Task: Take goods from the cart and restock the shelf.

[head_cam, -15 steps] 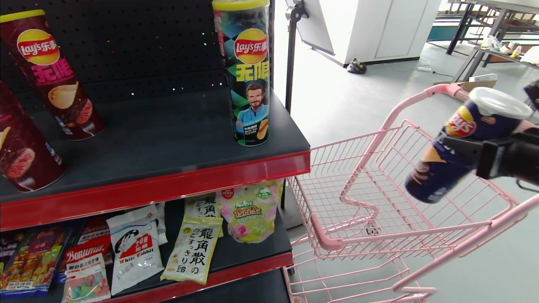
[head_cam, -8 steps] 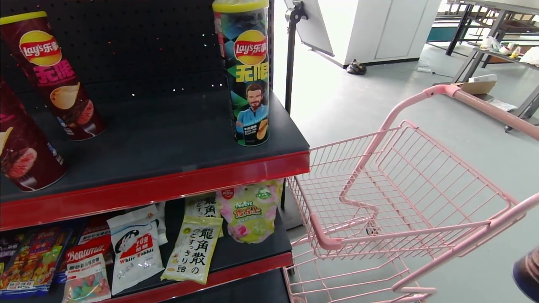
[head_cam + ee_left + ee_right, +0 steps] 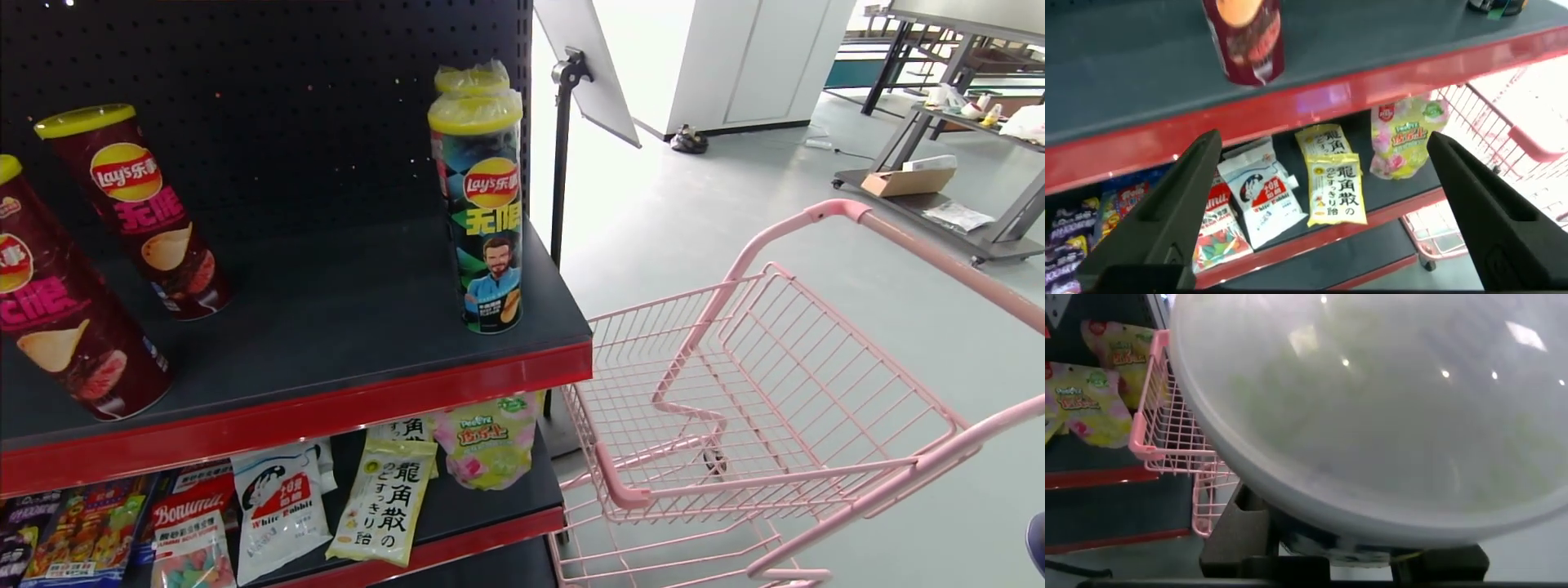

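Pink wire cart (image 3: 775, 384) parked just beside shelf (image 3: 326, 384). Blue chip can (image 3: 1372, 400) clamped in right tool (image 3: 1343, 554), held outside cart basket, apart from shelf. Left tool (image 3: 1324, 139) spread apart, faced toward snack bags (image 3: 1331, 184) on lower shelf.

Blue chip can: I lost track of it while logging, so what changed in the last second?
The right end effector carried the blue chip can away from above the cart to the head view's lower right edge, still gripping it. The head camera tilted up, so the shelf only seems lower; its cans and the cart stayed put.
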Motion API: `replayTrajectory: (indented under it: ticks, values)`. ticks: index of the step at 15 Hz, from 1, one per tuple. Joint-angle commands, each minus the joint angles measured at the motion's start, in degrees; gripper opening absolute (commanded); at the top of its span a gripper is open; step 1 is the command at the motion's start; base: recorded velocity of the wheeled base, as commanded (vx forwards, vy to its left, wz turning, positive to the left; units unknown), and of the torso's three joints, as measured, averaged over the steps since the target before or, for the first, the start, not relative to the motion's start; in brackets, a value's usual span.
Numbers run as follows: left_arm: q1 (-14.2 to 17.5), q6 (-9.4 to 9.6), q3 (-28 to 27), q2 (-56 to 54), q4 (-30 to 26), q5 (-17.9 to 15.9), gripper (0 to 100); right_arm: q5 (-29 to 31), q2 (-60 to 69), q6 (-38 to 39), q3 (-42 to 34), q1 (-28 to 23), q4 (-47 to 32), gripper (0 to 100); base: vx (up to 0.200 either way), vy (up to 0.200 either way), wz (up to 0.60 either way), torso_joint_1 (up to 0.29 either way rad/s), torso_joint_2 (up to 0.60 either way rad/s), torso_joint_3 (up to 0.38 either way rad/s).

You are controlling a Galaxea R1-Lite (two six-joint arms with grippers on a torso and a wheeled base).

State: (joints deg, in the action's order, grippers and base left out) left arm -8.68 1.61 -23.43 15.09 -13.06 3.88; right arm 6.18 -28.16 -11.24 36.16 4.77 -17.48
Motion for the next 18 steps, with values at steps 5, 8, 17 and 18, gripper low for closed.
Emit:
replayTrajectory:
  ticks: [5,8,17,18]
  values:
    - [0.0,-0.03,-1.0,0.9,0.0,0.1,100,-0.4,-1.6,0.1,-0.1,0.2,0.4,0,0.000,0.000,0.00,0.204,-0.56,-0.350]
    - [0.0,-0.03,-1.0,0.9,0.0,0.1,100,-0.3,-2.0,0.1,-1.2,0.1,0.6,0,0.000,0.000,0.20,0.149,-0.36,-0.214]
    - [0.0,7.18,-0.8,3.2,0.0,0.6,100,-0.3,-1.1,0.7,-2.8,0.1,0.7,0,0.000,0.000,0.33,0.009,-0.01,-0.010]
    - [0.0,7.44,-0.7,3.1,0.0,0.5,100,-0.3,-0.8,2.0,-2.8,0.1,0.7,0,0.000,0.000,0.00,0.000,0.00,0.000]
